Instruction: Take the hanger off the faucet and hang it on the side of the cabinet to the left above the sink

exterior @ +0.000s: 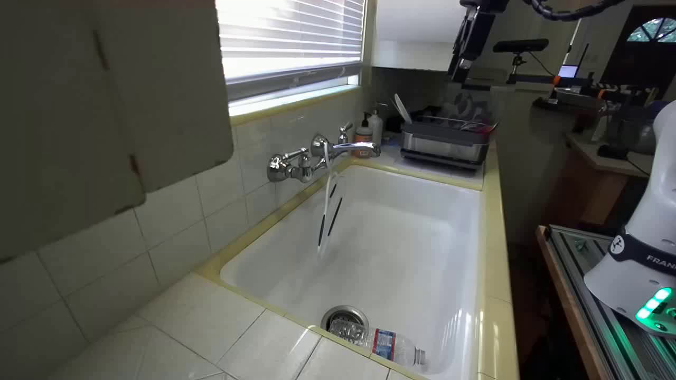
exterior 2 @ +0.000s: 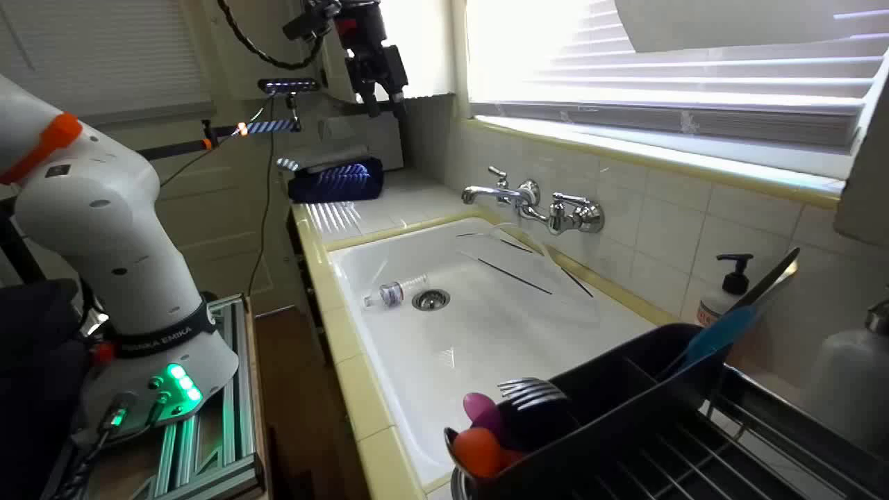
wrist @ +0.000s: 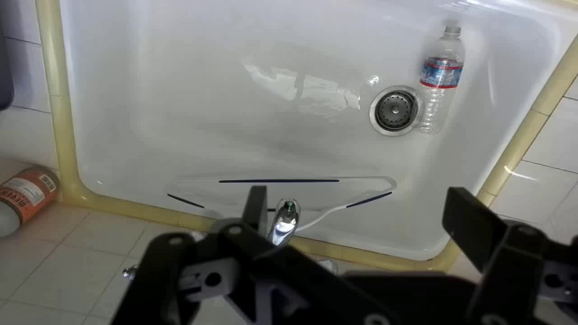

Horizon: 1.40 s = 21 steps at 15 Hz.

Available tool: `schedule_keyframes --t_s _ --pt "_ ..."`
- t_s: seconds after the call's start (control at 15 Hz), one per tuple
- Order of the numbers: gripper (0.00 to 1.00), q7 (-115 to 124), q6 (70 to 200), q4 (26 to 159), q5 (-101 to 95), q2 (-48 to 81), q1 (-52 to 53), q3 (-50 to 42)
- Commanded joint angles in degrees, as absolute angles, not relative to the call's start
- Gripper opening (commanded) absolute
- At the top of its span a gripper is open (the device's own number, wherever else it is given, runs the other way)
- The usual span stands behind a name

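The hanger, pale with dark strips, hangs over the sink in an exterior view (exterior: 328, 191); it also shows in an exterior view (exterior 2: 514, 276) and in the wrist view (wrist: 279, 181). Its hook is around the chrome faucet spout (exterior: 355, 148), near the wall; the faucet also shows in the wrist view (wrist: 284, 223). My gripper (exterior 2: 386, 104) is open and empty, high above the sink (exterior 2: 430, 368) and apart from the hanger. In the wrist view its fingers (wrist: 359, 203) are wide apart, one lined up beside the spout. The grey-beige cabinet (exterior: 116, 105) is on the window wall.
A plastic bottle (exterior: 393, 345) lies in the sink by the drain (wrist: 395, 110). A dish rack (exterior: 446, 142) and soap bottles (exterior: 363, 136) stand at one end. A dark blue bundle (exterior 2: 337, 182) lies on the opposite counter. A white cupboard (exterior: 414, 31) and window blinds (exterior: 290, 31) are above.
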<state>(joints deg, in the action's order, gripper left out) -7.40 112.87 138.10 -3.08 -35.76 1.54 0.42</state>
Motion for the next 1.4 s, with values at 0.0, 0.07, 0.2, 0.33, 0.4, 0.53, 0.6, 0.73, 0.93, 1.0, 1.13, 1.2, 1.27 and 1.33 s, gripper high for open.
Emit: schedule_keyframes --t_s 0.0,0.07,0.2,0.33,0.4,0.53,0.6,0.73,0.93,1.0,1.13,1.2,1.27,1.33 --pt "1.00 -7.23 112.76 138.00 -3.27 -35.73 1.87 0.17" --pt "1.00 -7.23 112.76 137.99 -3.27 -35.73 1.87 0.17" --pt "1.00 -7.23 112.76 137.99 -3.27 -35.73 1.87 0.17" --pt "1.00 -7.23 112.76 137.99 -3.27 -35.73 1.87 0.17" --pt "1.00 -2.63 114.83 137.85 -2.62 -33.77 0.82 1.14" --pt "1.00 4.21 118.34 138.66 -1.49 -31.47 0.23 2.60" --pt "1.00 8.19 120.52 139.14 -1.35 -30.55 -0.21 3.67" --pt "1.00 15.89 124.98 140.15 -1.02 -28.30 -0.43 6.09" --pt "1.00 27.34 133.52 142.35 -2.35 -24.87 -0.98 10.44" --pt "1.00 30.33 135.35 142.83 -2.10 -23.61 -0.81 11.59" --pt "1.00 27.57 133.28 141.87 -2.11 -23.96 -0.01 10.64" --pt "1.00 29.34 134.18 142.18 -2.14 -22.88 0.09 11.41" --pt "1.00 30.26 134.71 142.31 -2.16 -22.16 0.13 11.76" --pt "1.00 30.50 134.90 142.32 -2.16 -21.80 0.14 11.79"
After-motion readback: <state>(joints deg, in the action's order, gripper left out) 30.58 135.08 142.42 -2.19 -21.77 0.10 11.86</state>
